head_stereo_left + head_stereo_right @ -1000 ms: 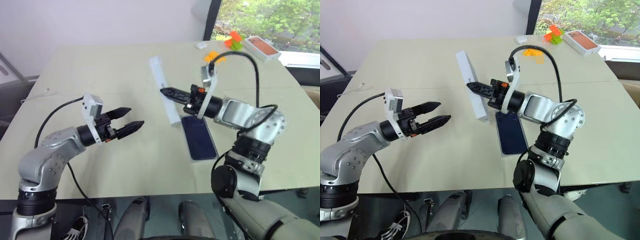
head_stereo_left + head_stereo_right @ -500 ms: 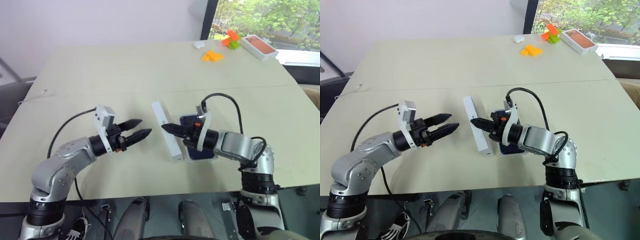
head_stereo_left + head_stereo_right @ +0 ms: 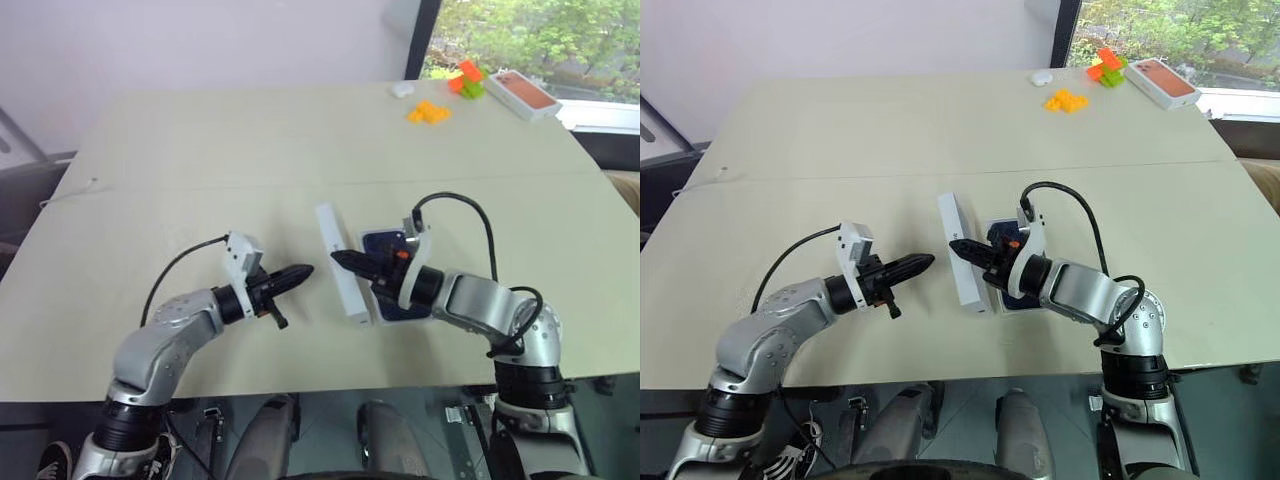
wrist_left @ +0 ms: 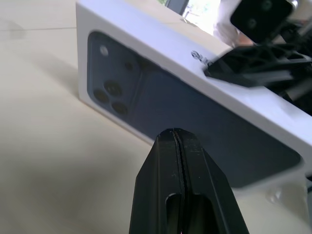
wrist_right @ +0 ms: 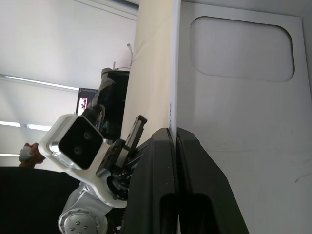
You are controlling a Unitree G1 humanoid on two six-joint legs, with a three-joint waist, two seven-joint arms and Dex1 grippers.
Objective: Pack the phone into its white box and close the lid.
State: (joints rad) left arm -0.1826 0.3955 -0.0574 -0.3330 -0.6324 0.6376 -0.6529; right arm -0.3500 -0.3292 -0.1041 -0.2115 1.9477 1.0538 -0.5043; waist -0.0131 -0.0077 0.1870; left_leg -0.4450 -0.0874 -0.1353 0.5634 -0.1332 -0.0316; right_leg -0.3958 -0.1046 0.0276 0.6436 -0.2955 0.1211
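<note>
Lid [image 3: 340,262] standing on edge, right gripper [image 3: 340,261] pinching its wall; left gripper [image 3: 302,270] closed, empty; advise lowering squarely over phone [image 3: 385,243].

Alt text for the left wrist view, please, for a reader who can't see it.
The left end effector, shut, points at the lid, which stands on its long edge on the table with its printed dark blue phone picture facing the camera. The right end effector grips the lid's upper edge.
</note>
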